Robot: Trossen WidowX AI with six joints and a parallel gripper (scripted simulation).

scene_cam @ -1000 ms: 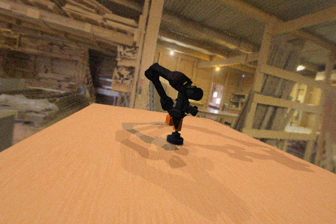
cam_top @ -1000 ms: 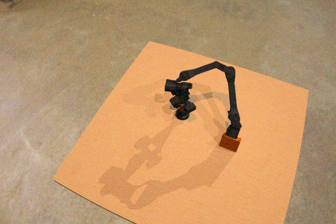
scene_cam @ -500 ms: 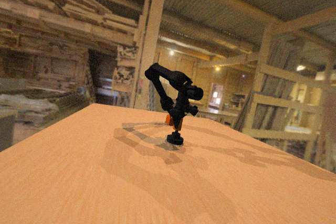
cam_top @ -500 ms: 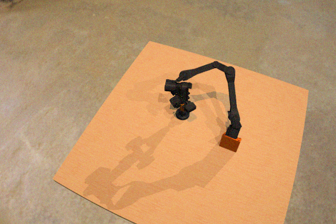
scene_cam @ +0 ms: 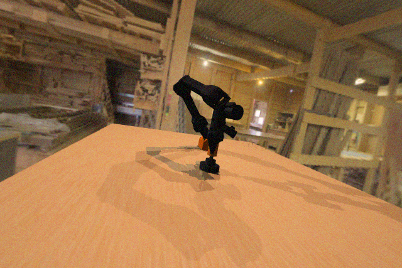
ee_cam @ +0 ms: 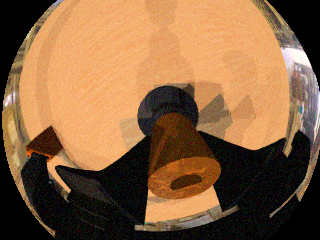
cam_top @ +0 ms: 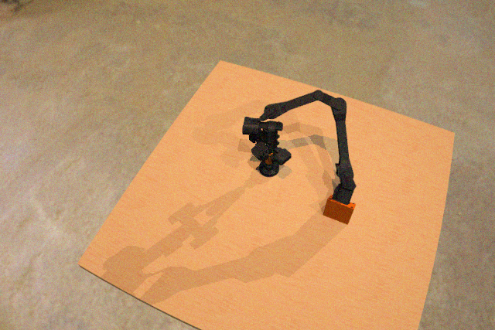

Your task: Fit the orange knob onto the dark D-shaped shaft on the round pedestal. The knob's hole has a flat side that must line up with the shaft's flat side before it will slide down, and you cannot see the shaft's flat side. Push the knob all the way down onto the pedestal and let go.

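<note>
The orange knob (cam_top: 269, 158) (scene_cam: 215, 152) (ee_cam: 172, 140) is upright between the fingers of my gripper (cam_top: 270, 157) (scene_cam: 213, 150) (ee_cam: 174, 138), which is shut on it. The slot-like hole in its upper face shows in the wrist view. The dark round pedestal (cam_top: 268, 171) (scene_cam: 209, 167) (ee_cam: 159, 95) stands directly beneath the knob. In the exterior view a short dark neck shows between the knob's lower end and the pedestal's wide base, so the knob is not against that base. Whether the shaft's tip is inside the knob is hidden, and the shaft's flat side cannot be seen.
The arm's orange base block (cam_top: 338, 211) (scene_cam: 203, 144) (ee_cam: 46, 142) stands on the wooden table top (cam_top: 384, 262) (scene_cam: 58, 200) (ee_cam: 85, 60). The arm arches up from it and over to the pedestal. Shadows of the arm fall across the table top.
</note>
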